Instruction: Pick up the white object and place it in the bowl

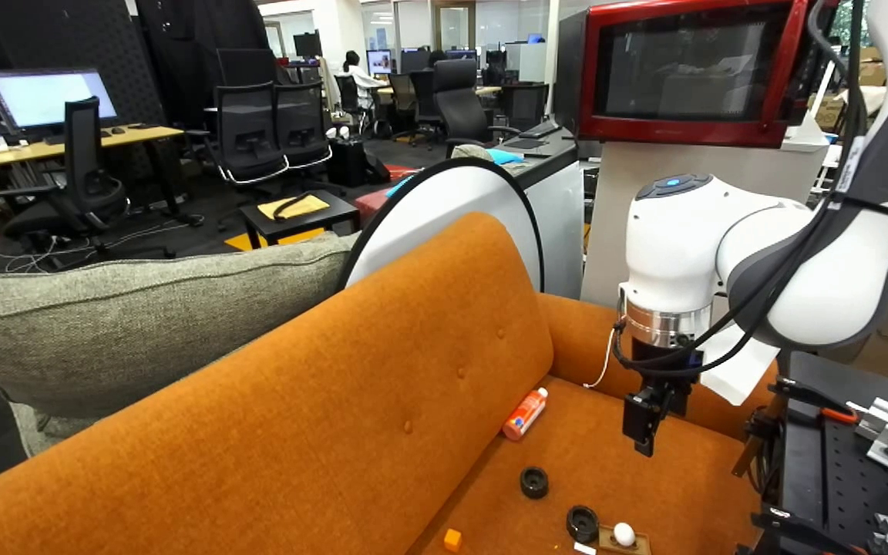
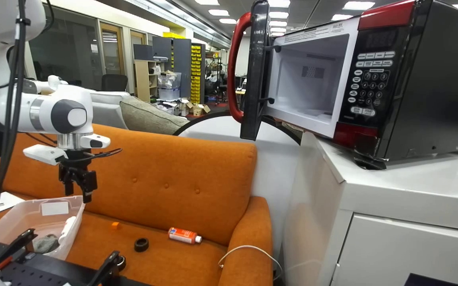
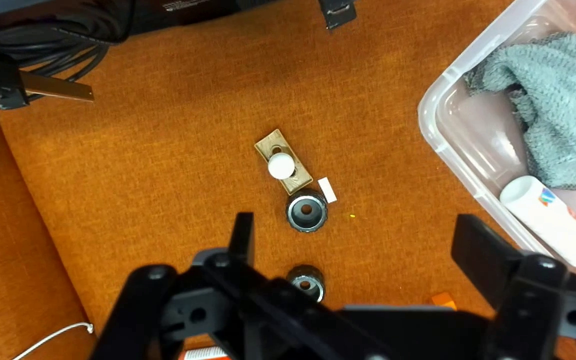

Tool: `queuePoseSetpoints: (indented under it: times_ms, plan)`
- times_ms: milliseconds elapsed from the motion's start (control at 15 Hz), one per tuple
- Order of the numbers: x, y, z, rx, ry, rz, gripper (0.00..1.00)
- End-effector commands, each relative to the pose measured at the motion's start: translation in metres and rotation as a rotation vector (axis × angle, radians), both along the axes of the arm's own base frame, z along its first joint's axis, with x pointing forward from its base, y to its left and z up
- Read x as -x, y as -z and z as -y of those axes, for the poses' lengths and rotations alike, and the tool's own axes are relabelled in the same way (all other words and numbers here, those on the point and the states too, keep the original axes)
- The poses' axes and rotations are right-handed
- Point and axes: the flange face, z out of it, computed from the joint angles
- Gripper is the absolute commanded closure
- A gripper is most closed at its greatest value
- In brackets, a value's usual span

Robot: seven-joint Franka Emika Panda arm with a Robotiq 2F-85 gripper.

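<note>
In the wrist view, from the left, a thin white cable (image 3: 53, 340) runs in at the lower corner. Next comes an orange bottle with a white cap (image 2: 183, 235), nearly all hidden there, but in both exterior views lying on its side along the back of an orange fabric sofa (image 2: 165, 171). The worktop (image 3: 143, 190) is this sofa's seat. On it lies a brass-coloured rectangular plate (image 3: 298, 182) with holes, bearing a small round white ball (image 3: 281, 166) near its middle. A black ribbed wheel (image 3: 306, 220) sits against or very near the plate's lower corner; a second black ribbed wheel (image 3: 307, 276), lower down, is partly covered by the black two-fingered hand (image 3: 355, 235). Just right of the upper wheel lies a tiny flat white strip (image 3: 327, 189); which of these two white pieces the task means, I cannot tell. The hand hangs above the worktop, its fingers (image 3: 242, 237) spread wide. Farther right, a small orange cube (image 3: 444, 299) shows past the hand, and a translucent plastic bin (image 3: 430, 120) holds a crumpled grey-green towel (image 3: 563, 115) and a white cylindrical bottle (image 3: 550, 220).
</note>
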Motion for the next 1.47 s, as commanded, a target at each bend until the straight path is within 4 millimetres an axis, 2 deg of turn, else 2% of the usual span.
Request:
queuePoseSetpoints:
  times_ms: [0, 267, 333, 600, 1133, 1200, 1400]
  plan:
    - [-0.001, -0.001, -0.001, -0.001, -0.002, 0.001, 0.0]
    - [-0.001, -0.001, -0.001, -0.001, -0.002, 0.001, 0.0]
    - [-0.002, 0.005, -0.001, -0.021, 0.001, 0.002, 0.0]
    - [-0.002, 0.044, 0.005, -0.06, 0.008, -0.046, 0.0]
    - [-0.027, 0.134, 0.024, -0.042, 0.063, -0.017, 0.0]
    - [-0.021, 0.12, 0.024, -0.046, 0.063, -0.035, 0.0]
    - [-0.024, 0.139, 0.024, -0.045, 0.07, -0.035, 0.0]
